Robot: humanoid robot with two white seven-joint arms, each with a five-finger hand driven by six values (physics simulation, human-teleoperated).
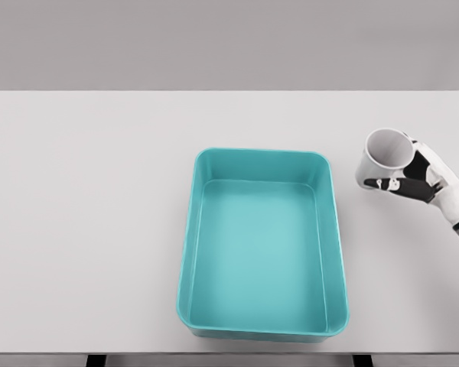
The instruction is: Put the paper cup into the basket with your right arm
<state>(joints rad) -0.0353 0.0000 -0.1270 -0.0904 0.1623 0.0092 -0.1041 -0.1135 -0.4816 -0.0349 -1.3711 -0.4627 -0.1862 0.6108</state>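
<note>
Paper cup (385, 157) held in the robot's right hand (413, 182) at the right of the frame, beside an empty teal basket (335, 229).

The white cup sits at the middle right of the frame, its open mouth tipped up towards the camera, well apart from the basket's right wall. The right hand, entering from the right edge, has its fingers curled around the cup's lower side wall, thumb across the front. The basket rests in the centre of the white table (84, 229). The left arm is not visible. A paper cup is likely very light and thin-walled, so it would crush under a hard squeeze; a gentle wrap around the side wall, as seen here, seems the safest hold.
</note>
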